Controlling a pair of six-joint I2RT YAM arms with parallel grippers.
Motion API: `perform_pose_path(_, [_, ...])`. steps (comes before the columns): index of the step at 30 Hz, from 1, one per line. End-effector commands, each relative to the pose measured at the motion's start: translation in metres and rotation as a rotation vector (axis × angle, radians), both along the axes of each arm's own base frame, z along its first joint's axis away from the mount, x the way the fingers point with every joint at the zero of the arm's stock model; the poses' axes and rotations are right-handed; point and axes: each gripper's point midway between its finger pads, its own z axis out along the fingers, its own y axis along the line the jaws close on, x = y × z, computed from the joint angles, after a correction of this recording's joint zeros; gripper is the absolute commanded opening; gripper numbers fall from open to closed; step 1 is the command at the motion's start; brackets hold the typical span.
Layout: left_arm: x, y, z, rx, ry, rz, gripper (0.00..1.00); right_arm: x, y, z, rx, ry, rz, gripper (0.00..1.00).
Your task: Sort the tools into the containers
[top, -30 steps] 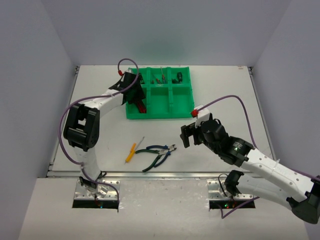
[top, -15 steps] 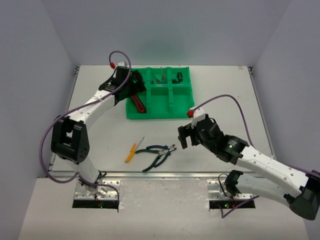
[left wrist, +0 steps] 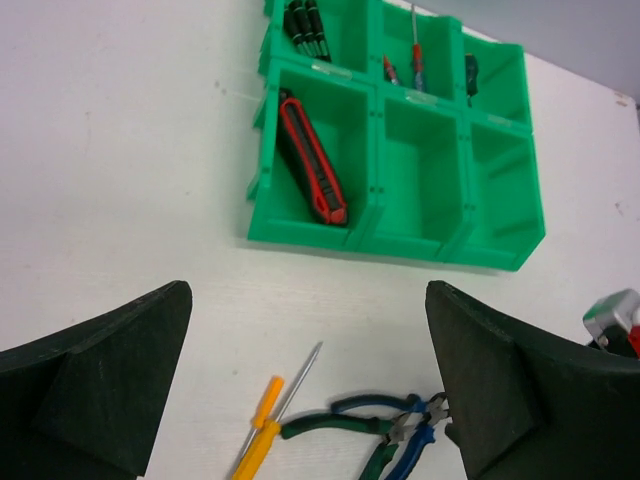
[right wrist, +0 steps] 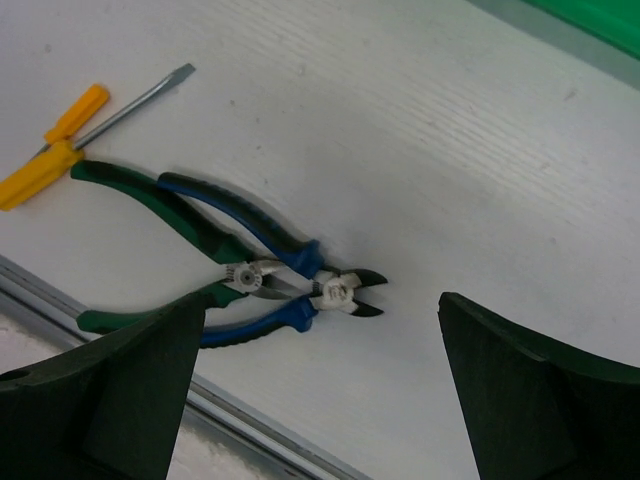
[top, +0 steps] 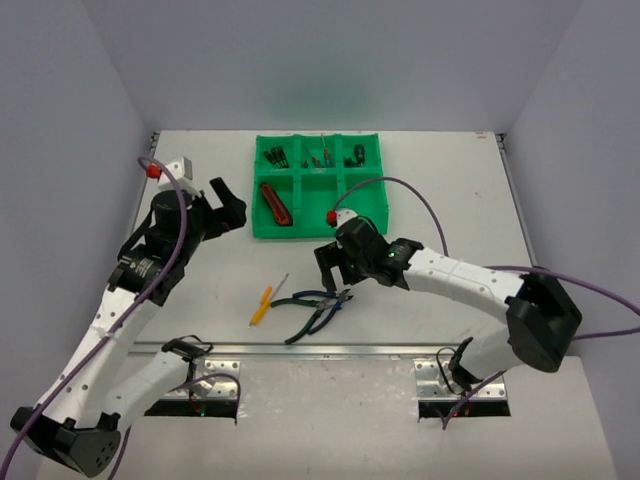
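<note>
Right tool, jaws spread, empty, hovers above blue-handled steel pliers crossed with green-handled pliers, lower centre of white surface. Centre over one pair's pivot; avoid snagging the other. Left tool likewise spread, empty.

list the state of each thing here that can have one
left end effector, open, empty
right end effector, open, empty, above the pliers
green tray, four compartments filled, near middle and near right empty
utility knife, lying in near left compartment
precision screwdrivers, in the far row
yellow screwdriver, loose on the table
green-handled pliers, on the table, handles spread
blue-handled pliers, handles spread around the green pair's head
</note>
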Motion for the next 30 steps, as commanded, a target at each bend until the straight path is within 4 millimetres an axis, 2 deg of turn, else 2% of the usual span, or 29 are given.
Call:
perform_pose_path(1, [-0.026,0.018,-0.011,0.068,0.018,0.019,1.0,0.012,0.048,0.006,0.061,0.036,0.037,0.97])
perform_pose_path(4, [-0.031,0.01,-0.029,0.101,0.071,-0.059,1.0,0.02,0.049,0.008,0.05,0.017,-0.032,0.98])
perform_pose_path(8, [-0.034,-0.028,-0.078,0.093,0.304,-0.264,1.0,0.024,0.031,0.017,0.023,-0.046,-0.062,0.98])
perform_pose_path(10, [-0.037,-0.047,-0.098,0.142,0.385,-0.332,1.0,0.022,0.018,0.032,0.028,-0.083,-0.065,0.98])
perform_pose_path(11, [-0.035,-0.049,-0.115,0.174,0.451,-0.329,1.0,0.02,0.011,0.035,0.019,-0.096,-0.062,0.98])
perform_pose_path(13, [-0.034,-0.051,-0.133,0.211,0.518,-0.325,1.0,0.013,-0.007,0.031,0.001,-0.105,-0.074,0.98])
perform_pose_path(16, [-0.035,-0.056,-0.163,0.247,0.628,-0.33,0.97,0.001,-0.03,0.042,0.036,-0.137,-0.094,0.98])
perform_pose_path(18, [-0.034,-0.057,-0.181,0.271,0.685,-0.337,0.91,-0.01,-0.043,0.052,0.078,-0.165,-0.088,0.98])
perform_pose_path(21, [-0.032,-0.065,-0.196,0.274,0.734,-0.377,0.77,-0.021,-0.048,0.059,0.119,-0.176,-0.065,0.96])
perform_pose_path(24, [-0.034,-0.062,-0.223,0.3,0.83,-0.363,0.46,-0.036,-0.055,0.075,0.205,-0.202,-0.038,0.93])
perform_pose_path(26, [-0.039,-0.071,-0.235,0.264,0.871,-0.4,0.41,-0.042,-0.056,0.076,0.224,-0.203,-0.019,0.93])
perform_pose_path(30, [-0.045,-0.068,-0.252,0.27,0.916,-0.394,0.42,-0.047,-0.058,0.072,0.227,-0.206,0.005,0.93])
